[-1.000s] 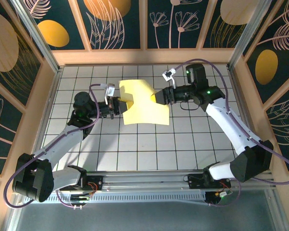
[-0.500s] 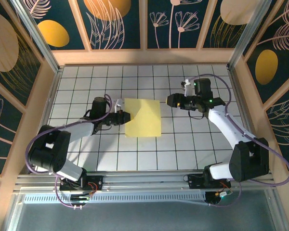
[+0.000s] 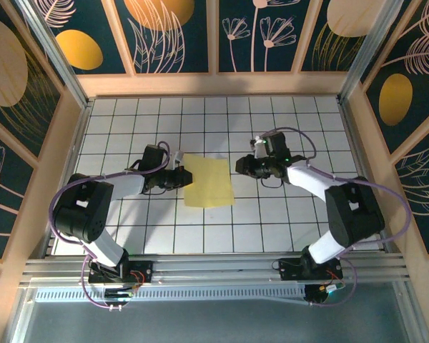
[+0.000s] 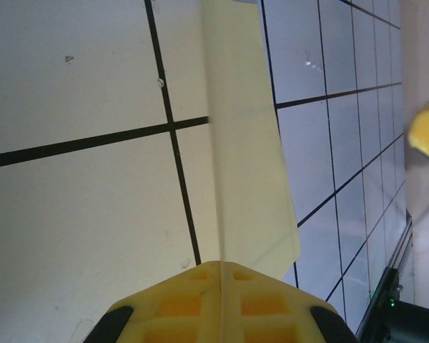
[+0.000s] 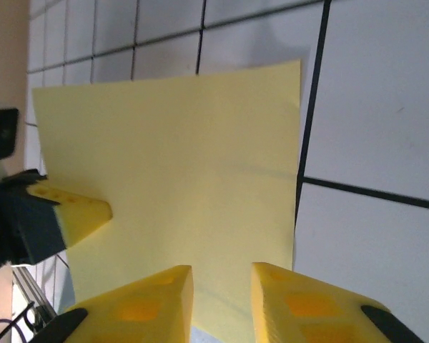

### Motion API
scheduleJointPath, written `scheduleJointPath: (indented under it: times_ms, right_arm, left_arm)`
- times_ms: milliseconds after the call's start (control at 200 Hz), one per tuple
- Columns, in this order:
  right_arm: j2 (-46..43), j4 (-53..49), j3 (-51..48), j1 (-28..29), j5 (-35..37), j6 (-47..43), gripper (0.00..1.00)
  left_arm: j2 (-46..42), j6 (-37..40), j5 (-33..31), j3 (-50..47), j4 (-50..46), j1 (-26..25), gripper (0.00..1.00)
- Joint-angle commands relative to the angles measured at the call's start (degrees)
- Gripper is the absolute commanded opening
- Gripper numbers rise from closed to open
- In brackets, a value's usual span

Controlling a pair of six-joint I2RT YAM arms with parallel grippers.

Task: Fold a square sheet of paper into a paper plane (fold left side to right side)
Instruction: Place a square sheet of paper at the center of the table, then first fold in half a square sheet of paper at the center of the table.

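The square sheet of paper (image 3: 209, 184) is lying on the white grid-tiled table (image 3: 286, 221), about midway between the near and far edges and a little left of the middle. It is plain yellow and looking close to flat, with its sides running almost along the black grid lines, turned just slightly.

The left gripper (image 3: 183, 177) is reaching in low from the left side of the table and meeting the sheet at its left edge. In the left wrist view its two yellow fingers (image 4: 171, 311) are pressing tight together with no gap. The paper is running straight out of the seam between them, so it is pinching that left edge.

The right gripper (image 3: 237, 166) is sitting just beside the sheet's right edge, up near the far right corner. Its jaws are standing a little apart. In the right wrist view the paper is showing through the narrow gap between its yellow fingers (image 5: 139, 307), and nothing is caught between them. Whether the fingertips are touching the sheet I cannot tell. Across the paper in that same view, the other arm's yellow fingertip is lying over the opposite edge.

Both arms are stretching inward from the near edge, with purple cables looping over them.
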Motion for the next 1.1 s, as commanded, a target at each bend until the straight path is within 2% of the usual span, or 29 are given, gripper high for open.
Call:
scheduleJointPath:
  times_ms: [0, 140, 320, 746, 1001, 1091]
  right_arm:
    - [3.4, 4.6, 0.1, 1.6, 1.0, 2.9, 0.22]
    - [7.6, 4.4, 1.9, 2.9, 2.3, 3.8, 0.1]
    - [12.2, 2.4, 4.2, 3.9, 3.1, 3.3, 0.01]
    - [15.5, 1.1, 4.8, 5.3, 3.6, 2.8, 0.0]
    - [16.1, -0.6, 3.8, 5.4, 6.4, 2.3, 0.0]
    - [16.0, -0.1, 3.0, 5.4, 7.0, 2.5, 0.0]
  left_arm:
    - [0.9, 1.5, -0.7, 1.4, -2.9, -0.1, 0.0]
    - [0.5, 1.4, -1.2, 1.5, -3.3, -0.3, 0.0]
    - [0.9, 1.5, -1.1, 1.8, -3.3, -0.6, 0.0]
    - [1.2, 1.9, -1.3, 2.2, -4.1, -0.8, 0.0]
    - [-0.5, 0.1, -0.2, 2.9, -3.4, -0.9, 0.36]
    - [-1.5, -1.6, 1.6, 2.8, -1.8, -0.9, 0.44]
